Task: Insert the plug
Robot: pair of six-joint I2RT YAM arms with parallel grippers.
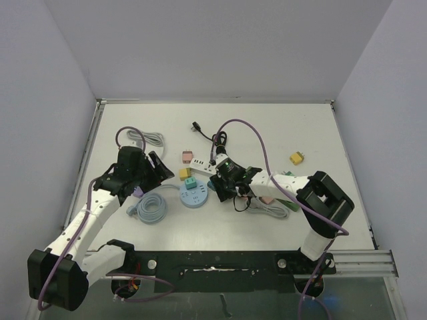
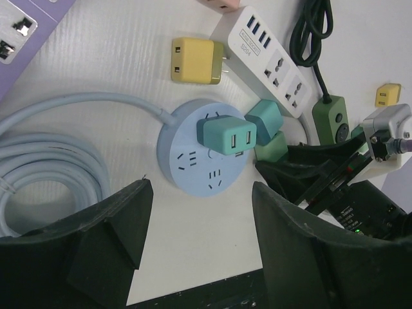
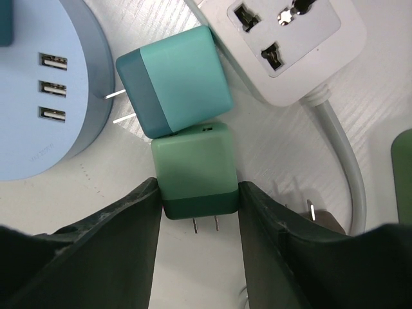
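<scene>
The green plug [image 3: 195, 170] lies on the table with its two prongs pointing at the right wrist camera. My right gripper [image 3: 198, 193] is shut on it, one finger against each side of its dark base. A teal plug [image 3: 172, 78] touches its far end, prongs toward the round blue power strip [image 3: 38, 96]. That strip [image 2: 203, 158] carries a teal adapter [image 2: 225, 136] plugged into its top. My left gripper [image 2: 201, 193] hangs open just short of the strip, with nothing between its fingers. From above, the right gripper [image 1: 220, 190] sits right of the strip [image 1: 193, 195] and the left gripper [image 1: 157, 170] left of it.
A white power strip [image 1: 203, 165] lies behind the plugs, with a yellow plug [image 1: 184, 173] and a pink one [image 1: 187, 157] beside it. The strip's blue cable coil [image 1: 150, 208] is front left. A black cable [image 1: 217, 140], a grey cable [image 1: 150, 139] and a yellow connector [image 1: 296, 158] lie farther back.
</scene>
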